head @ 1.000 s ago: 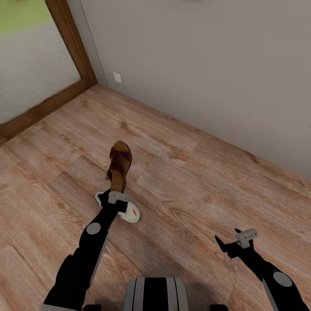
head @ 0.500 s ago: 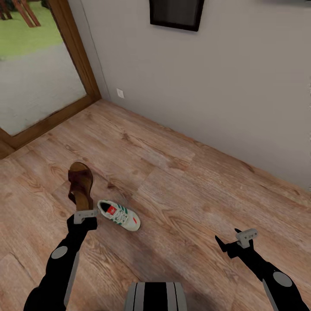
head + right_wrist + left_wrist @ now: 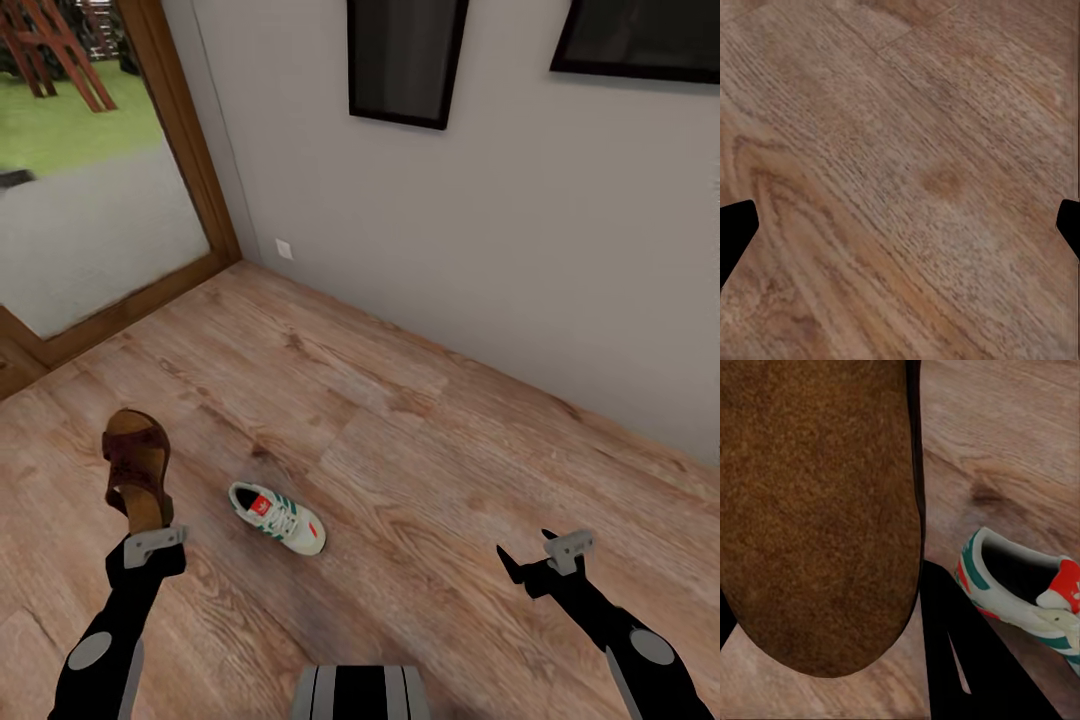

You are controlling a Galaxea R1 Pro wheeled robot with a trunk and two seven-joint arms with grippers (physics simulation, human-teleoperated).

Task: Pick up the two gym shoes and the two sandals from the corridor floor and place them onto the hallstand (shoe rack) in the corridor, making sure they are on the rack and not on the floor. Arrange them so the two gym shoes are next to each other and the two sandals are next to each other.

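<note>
A dark reddish-brown sandal [image 3: 136, 470] hangs above the corridor floor [image 3: 420, 450] at the left, with my left gripper [image 3: 150, 528] shut on its heel end. Its tan sole [image 3: 817, 510] looms large in the left wrist view. One white gym shoe [image 3: 277, 516] with green stripes and a red tongue lies on the floor just right of the sandal, also seen as the gym shoe [image 3: 1020, 600] beside a dark finger [image 3: 967, 660]. My right gripper [image 3: 530, 565] hovers open over bare planks at the lower right, with nothing between its fingertips [image 3: 735, 232]. The hallstand is out of view.
A grey wall [image 3: 520, 260] with two dark framed pictures [image 3: 405, 60] runs along the far side. A wood-framed glass door [image 3: 90, 180] stands at the left, with a white outlet [image 3: 285, 249] near the corner. The robot's base [image 3: 360, 695] shows at the bottom edge.
My left arm has swung to the left and lifted the sandal away from over the gym shoe, which now lies uncovered. The head view has tilted upward. The right arm has not moved.
</note>
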